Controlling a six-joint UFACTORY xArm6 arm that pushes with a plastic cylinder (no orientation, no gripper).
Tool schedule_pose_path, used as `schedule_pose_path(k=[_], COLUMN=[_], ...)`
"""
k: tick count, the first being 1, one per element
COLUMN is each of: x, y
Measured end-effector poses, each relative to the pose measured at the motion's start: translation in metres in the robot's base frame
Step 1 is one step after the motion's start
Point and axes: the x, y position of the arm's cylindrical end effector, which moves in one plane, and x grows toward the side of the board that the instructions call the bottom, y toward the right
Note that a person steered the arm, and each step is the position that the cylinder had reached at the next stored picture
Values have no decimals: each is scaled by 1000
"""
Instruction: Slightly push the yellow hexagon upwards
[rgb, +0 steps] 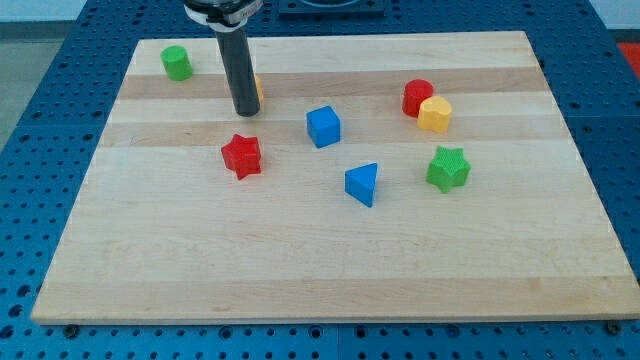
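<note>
Yellow hexagon block (435, 114) sits upper left, mostly hidden behind the rod; our tip (246, 112) is right in front of it; no claw fitted.

board (330, 270): pale wood in glued strips, visible grain, smooth with a soft satin sheen
rod above my tip (246, 113): dark, smooth, looks like metal or hard plastic, a dull highlight down its side
yellow hexagon (435, 114): matt plastic, faintly ribbed faces
red cylinder (415, 94): matt plastic, even colour
blue cube (323, 127): matt plastic, flat smooth faces
blue triangle (363, 184): same matt plastic
red star (241, 156) and green star (448, 168): matt plastic, slightly rough look
green cylinder (177, 63): matt plastic
surrounding table (60, 130): blue, matt, perforated with rows of small holes
</note>
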Motion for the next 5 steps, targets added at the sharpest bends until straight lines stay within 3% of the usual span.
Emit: schedule_pose_path(k=[3, 5], x=[-27, -27], y=[-1, -41])
